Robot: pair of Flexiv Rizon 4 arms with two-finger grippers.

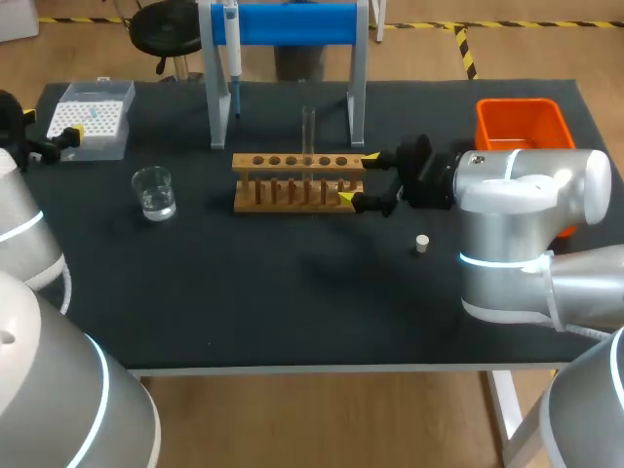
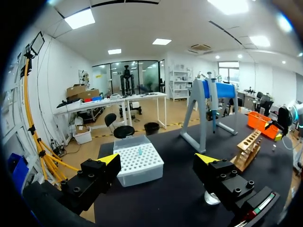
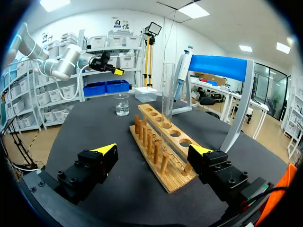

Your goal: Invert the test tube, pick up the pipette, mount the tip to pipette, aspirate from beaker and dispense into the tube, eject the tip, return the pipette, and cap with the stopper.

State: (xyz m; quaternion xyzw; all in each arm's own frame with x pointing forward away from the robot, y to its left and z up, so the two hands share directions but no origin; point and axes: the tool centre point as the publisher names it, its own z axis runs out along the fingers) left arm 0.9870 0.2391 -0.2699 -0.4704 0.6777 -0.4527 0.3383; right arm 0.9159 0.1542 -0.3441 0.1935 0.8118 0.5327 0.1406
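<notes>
- R claw (image 3: 154,150): fingers spread wide, nothing held. It sits at the end of the wooden tube rack (image 3: 161,142), one finger to either side of that end. No contact w/ the rack that I can see.
- Test tube (image 3: 167,90): straight ahead of the R claw, abt mid-rack, standing in a hole. Long axis vertical, mouth looks to be up, so the invert step reads as done (my call).
- Pipette (image 3: 181,71): prob. the next target. It's further ahead of the R claw, past the tube and rack, hanging on the blue stand (image 1: 292,24). Long axis vertical, nozzle end down.
- So the grip likely wants fingers level across the upright body, then a lift up off the hanger. The tube and rack lie in the R claw's direct line, so it may have to go over or round them.
- L claw (image 2: 157,158): also spread, empty, just beside the tip box (image 2: 139,163), well apart from the R claw. From it the pipette is ahead, off toward the R-claw side.
- Nearer arm: R looks a bit closer to the pipette, not by much.
- Beaker (image 1: 154,192): between the two claws, nearer the L.
- Stopper (image 1: 422,244): on the table behind the R claw, beside its wrist.
</notes>
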